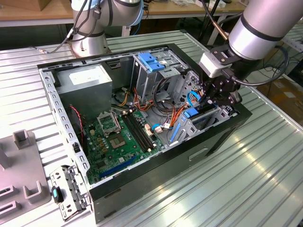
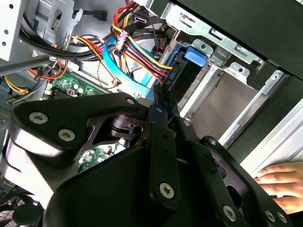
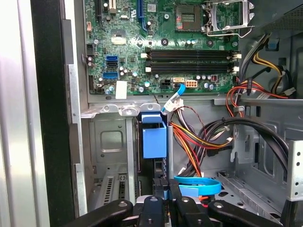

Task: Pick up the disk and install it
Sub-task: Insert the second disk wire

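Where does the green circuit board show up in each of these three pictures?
Exterior view: the green circuit board lies on the case floor, toward the exterior view's left.
Second wrist view: a strip of it shows beside the coloured wires.
First wrist view: it lies beyond the metal drive bay.
Shared landmark: the light-blue flat cable.

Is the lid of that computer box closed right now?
No: in the exterior view the computer case lies open on its side, so the green motherboard and the coloured cables inside are plain to see.
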